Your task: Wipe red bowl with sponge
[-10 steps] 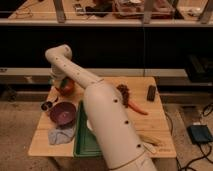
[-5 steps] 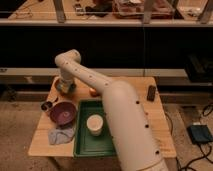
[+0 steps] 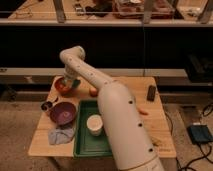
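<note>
— What is changing over there?

— The white arm [image 3: 102, 87] is swinging clear of the middle of the tabletop [image 3: 127, 84]; a second ago it was hiding the green tray [image 3: 81, 146], and now most of the tray and the white cup [image 3: 94, 125] inside it are showing; the claw [image 3: 69, 84] is coming down at the far left corner.

— And the red bowl?

— The red bowl [image 3: 59, 88] is sitting in that same far left corner, where it was a moment ago; the claw is hanging right at its rim, over or just inside it; I cannot say which.

— Is the claw holding the sponge?

— I cannot tell; the wrist is blocking my view, so whether it is wide, narrow or gripping something is not showing; I am not making out a sponge anywhere.

— So what am I to take from this?

— I am guessing the reach is ending and the wiping is about to begin; the purple bowl [image 3: 63, 113] and grey cloth [image 3: 60, 135] nearer to me are lying apart from it.
</note>
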